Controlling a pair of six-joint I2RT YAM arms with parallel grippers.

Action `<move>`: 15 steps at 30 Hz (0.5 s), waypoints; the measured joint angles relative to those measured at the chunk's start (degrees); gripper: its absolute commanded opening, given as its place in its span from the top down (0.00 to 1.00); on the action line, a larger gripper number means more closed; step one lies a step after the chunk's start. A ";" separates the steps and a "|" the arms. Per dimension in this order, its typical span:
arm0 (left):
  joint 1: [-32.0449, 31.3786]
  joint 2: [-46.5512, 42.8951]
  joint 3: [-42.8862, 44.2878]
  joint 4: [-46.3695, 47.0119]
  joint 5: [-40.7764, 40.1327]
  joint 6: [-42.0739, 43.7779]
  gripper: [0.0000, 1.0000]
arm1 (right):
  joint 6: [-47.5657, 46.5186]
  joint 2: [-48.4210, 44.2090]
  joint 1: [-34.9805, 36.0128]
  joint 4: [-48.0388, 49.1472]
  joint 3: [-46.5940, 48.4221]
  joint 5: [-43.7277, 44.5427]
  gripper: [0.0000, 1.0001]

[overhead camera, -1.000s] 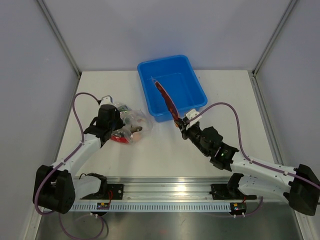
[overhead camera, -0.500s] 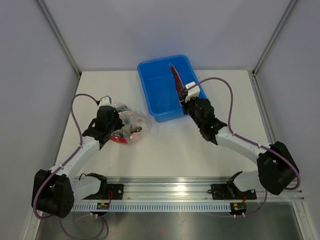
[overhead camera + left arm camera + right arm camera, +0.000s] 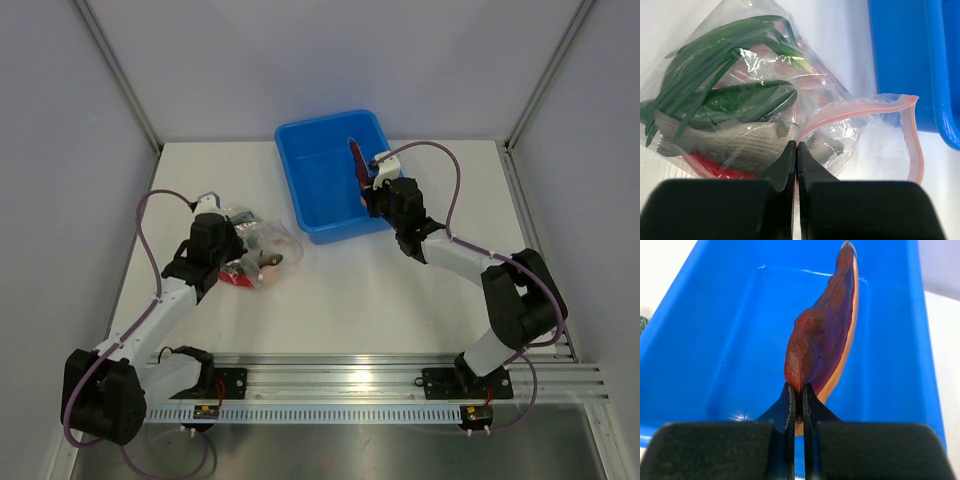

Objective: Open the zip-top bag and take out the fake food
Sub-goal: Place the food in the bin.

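Zip-top bag [image 3: 262, 247] lies on the worktop [image 3: 380, 300] just left of the blue tub [image 3: 325, 180], mouth gaping toward the tub. Left hand [image 3: 796, 150] is fully closed, pinching the bag's plastic at the pink zip strip. Fake food [image 3: 725, 142] inside the bag: grey fish, green onion, something red. Right hand [image 3: 796, 397] is clamped on a long reddish-brown piece of fake food, holding it over the tub's interior.
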 measured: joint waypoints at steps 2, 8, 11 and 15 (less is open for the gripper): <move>0.00 -0.48 -0.04 0.07 0.00 0.00 0.99 | 0.59 1.25 -0.26 -0.48 0.68 -0.98 0.89; 0.00 -2.82 -1.97 0.72 0.07 0.02 0.95 | 2.75 2.84 -0.44 -2.08 4.24 -1.22 0.50; 0.00 -3.50 -2.47 0.81 0.04 0.00 0.95 | 3.63 2.84 -0.46 -1.97 5.38 -0.74 0.47; 0.00 -3.63 -2.56 0.87 0.00 -0.07 0.99 | 4.09 2.75 -0.46 -1.79 5.35 -0.63 0.37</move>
